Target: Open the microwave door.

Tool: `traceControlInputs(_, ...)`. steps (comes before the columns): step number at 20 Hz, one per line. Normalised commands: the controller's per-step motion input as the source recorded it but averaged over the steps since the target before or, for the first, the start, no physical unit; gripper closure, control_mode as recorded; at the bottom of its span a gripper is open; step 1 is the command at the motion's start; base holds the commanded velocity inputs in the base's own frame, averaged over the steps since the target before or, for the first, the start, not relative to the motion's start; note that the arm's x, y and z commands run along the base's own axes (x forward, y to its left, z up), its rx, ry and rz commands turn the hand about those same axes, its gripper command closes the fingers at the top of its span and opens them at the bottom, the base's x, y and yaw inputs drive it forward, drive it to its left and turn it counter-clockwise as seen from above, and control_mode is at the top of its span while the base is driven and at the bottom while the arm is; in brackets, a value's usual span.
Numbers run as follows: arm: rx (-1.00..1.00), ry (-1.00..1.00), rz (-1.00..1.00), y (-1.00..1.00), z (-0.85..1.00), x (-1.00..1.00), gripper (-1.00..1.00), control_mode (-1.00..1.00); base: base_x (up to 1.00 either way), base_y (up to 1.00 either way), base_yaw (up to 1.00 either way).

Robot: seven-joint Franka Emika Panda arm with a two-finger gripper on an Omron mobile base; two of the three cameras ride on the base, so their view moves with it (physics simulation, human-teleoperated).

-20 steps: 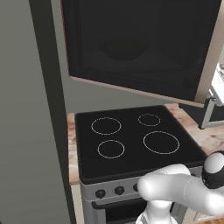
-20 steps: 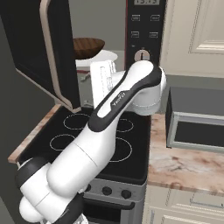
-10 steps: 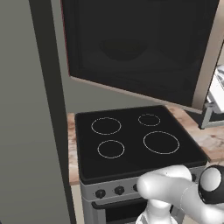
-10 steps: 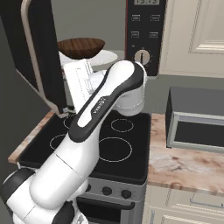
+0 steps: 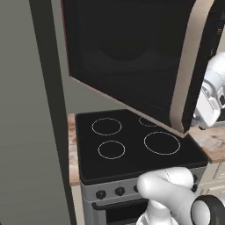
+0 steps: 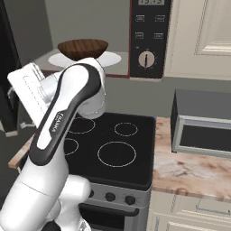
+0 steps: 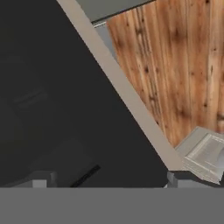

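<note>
Swinging farther out since a second ago, the microwave door [image 5: 127,57] now hangs well clear of the cabinet and sweeps over the stovetop [image 5: 132,145], and the arm has come round with it.

Left base view: the door is a wide black panel hinged at its left side, its free edge with the long beige handle [image 5: 190,70] near the right edge of the picture. That handle's long axis runs up and down, leaning slightly. The white hand sits just beside it on the right, so the door lies to the left of the hand. The door's lower corner hangs above the stovetop's right side, about midway back.

Right base view: the microwave's cavity stands open, a brown bowl [image 6: 83,48] on its turntable plate [image 6: 85,59]. The arm reaches left across the stovetop's back left corner, toward the dark door edge at the picture's left side. A toaster oven [image 6: 203,131] rests on the worktop to the right, well apart.

Hand view: the door's black face fills the left, its beige trim running diagonally. I cannot tell whether the fingers are spread or closed.

Judging by this, any further swing means pushing leftward, away from the cavity.
</note>
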Motion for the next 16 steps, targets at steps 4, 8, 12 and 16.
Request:
traceControlInputs(4,-0.03,-0.09,0.19,1.0,0.0,-0.66,-1.0,-1.0,0.0,0.0,0.0)
traceControlInputs(8,-0.01,-0.05,0.06,1.0,0.0,-0.14,-1.0,-1.0,0.0,0.0,0.0)
traceControlInputs(12,0.0,-0.05,-0.02,1.0,0.0,0.0,-1.0,-1.0,0.0,0.0,0.0)
traceControlInputs(16,0.0,-0.09,-0.15,1.0,0.0,0.05,-1.0,-1.0,0.0,0.0,0.0)
